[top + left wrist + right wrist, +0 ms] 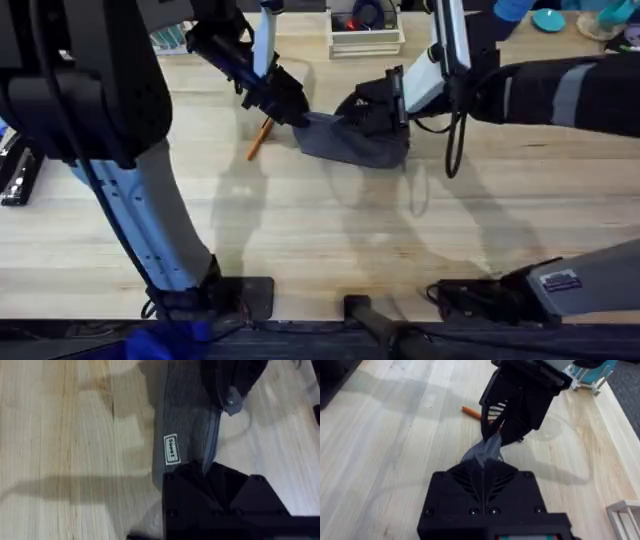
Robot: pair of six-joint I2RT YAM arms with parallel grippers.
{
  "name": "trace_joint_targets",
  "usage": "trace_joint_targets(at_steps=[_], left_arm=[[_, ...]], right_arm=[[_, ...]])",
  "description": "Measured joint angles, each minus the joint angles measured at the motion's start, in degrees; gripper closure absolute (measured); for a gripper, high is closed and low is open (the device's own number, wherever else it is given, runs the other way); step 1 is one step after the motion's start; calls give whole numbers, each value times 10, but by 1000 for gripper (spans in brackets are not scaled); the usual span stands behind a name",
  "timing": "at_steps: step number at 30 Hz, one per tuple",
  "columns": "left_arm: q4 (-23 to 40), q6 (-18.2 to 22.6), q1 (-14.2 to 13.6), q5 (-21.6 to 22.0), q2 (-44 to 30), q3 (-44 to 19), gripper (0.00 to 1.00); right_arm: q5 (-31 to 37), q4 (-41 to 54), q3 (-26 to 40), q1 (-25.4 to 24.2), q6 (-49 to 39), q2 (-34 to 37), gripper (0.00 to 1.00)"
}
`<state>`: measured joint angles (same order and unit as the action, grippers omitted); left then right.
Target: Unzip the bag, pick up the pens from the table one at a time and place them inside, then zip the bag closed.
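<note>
**Both pincers hold the blue-grey bag near its left end**

The bag [352, 141] is held above the light wood surface [330, 240], in the far middle part of the overhead view. It is an oblong pouch of blue-grey fabric, a little crumpled, with darker folds on the side near the right arm. In the left wrist view the fabric shows a fine weave, a zipper line along its length, and a small white label [171, 449] with dark letters sewn on its side.

The left pincer [290, 108] is closed on the left end of the bag, where the cloth is pulled into a narrow point. The right pincer [385, 112] is a little further in from the same end and is closed on the fabric there; in the right wrist view the cloth stretches as a thin grey strip between the 2 pincers.

1 orange pen [260, 138] lies on the surface just beside the left end of the bag, slanted, partly under the left pincer. Its orange end is seen also in the right wrist view, behind the left pincer
</note>
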<state>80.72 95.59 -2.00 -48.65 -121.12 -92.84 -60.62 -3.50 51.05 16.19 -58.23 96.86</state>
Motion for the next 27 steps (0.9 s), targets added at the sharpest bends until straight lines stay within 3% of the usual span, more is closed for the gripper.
trace_joint_targets(at_steps=[27], left_arm=[[-1, 0, 0, 0, 0, 0, 959]], right_arm=[[57, -69, 0, 47, 32, 0, 971]])
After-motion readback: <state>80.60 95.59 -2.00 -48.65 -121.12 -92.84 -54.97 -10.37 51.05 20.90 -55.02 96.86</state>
